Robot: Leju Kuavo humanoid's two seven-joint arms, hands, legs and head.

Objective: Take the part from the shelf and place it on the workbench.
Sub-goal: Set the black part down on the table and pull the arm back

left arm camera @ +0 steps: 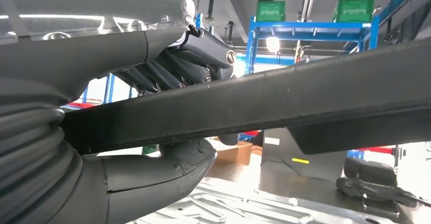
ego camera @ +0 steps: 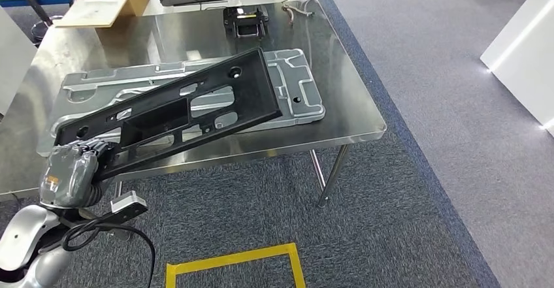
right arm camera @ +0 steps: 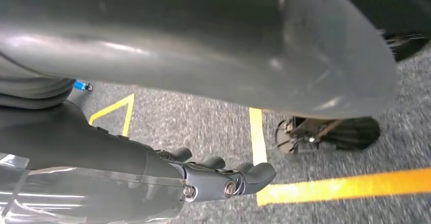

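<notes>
Head view: long black part (ego camera: 176,108) slanted across the middle of the frame, far end up toward centre, near end down at lower left. Gripped at that near end by the left hand (ego camera: 72,170), grey cover and thumb wrapped at the part's lower edge. Far end lying over a grey moulded tray (ego camera: 304,95) on the steel workbench (ego camera: 353,115); whether actually resting on the tray or held just above it, hard to tell from here. Near end at about the bench's front edge. Upper left of the frame: an open cardboard box (ego camera: 111,0). Top centre: a small black fixture (ego camera: 245,21) with a yellow label, on the bench. Bottom centre: yellow floor tape (ego camera: 235,262) marking a corner.

Left wrist view: same part (left arm camera: 284,99) as a dark bar running across the whole frame, clamped between dark fingers (left arm camera: 188,61) on one side and the thick grey thumb (left arm camera: 167,168) on the other. Grey tray (left arm camera: 244,209) at the bottom edge; blue shelving (left arm camera: 310,28) with green crates at upper right.

Right wrist view: right hand (right arm camera: 213,176) at lower centre, over carpet and yellow tape lines (right arm camera: 345,183), fingers curled inward, nothing in them.
</notes>
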